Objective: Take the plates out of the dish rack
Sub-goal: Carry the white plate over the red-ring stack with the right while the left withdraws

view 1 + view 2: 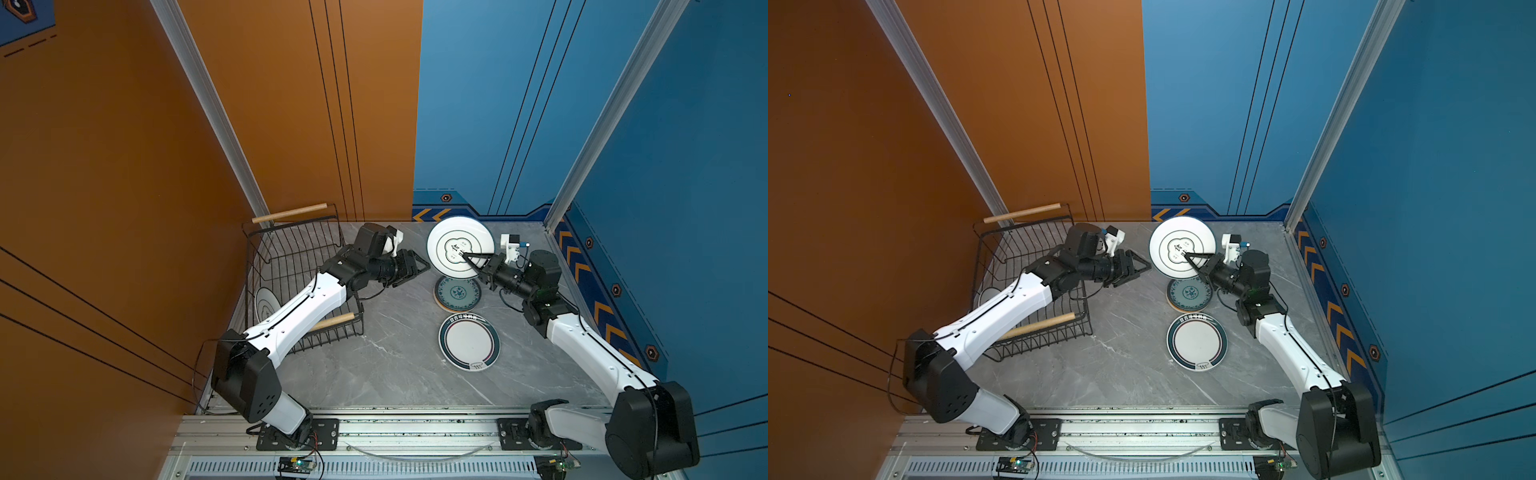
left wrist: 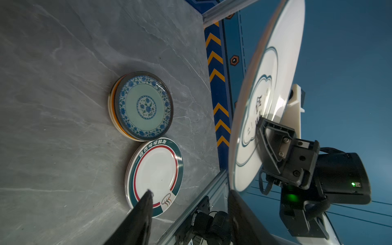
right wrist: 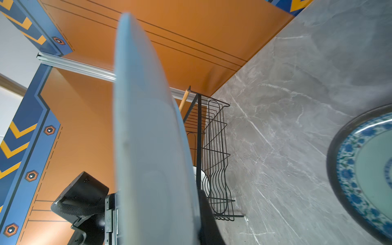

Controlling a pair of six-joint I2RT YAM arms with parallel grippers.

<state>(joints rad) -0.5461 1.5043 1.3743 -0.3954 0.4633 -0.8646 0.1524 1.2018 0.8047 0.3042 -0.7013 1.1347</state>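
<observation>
The unloading is judged to be near its end. A large white plate (image 1: 451, 235) is gripped by the right pincer (image 1: 466, 257), whose jaws are closed on it. The plate is held tilted, clear of the table (image 1: 386, 374), outside the dish rack (image 1: 291, 249) and well apart from it. The left pincer (image 1: 417, 270) is found just outside the rack, with its jaws apart and nothing between them. Two stacks are laid flat on the table, both well apart from the rack: a stack of small plates (image 1: 457, 293) topped by a teal-patterned one, and a stack of larger plates (image 1: 468, 341). Inside the rack one white plate (image 1: 266, 302) is seen standing at one end. Part of the rack is hidden by the left arm (image 1: 299, 307), so more plates cannot be excluded. The held plate is yet to be set down and the rack emptied.
</observation>
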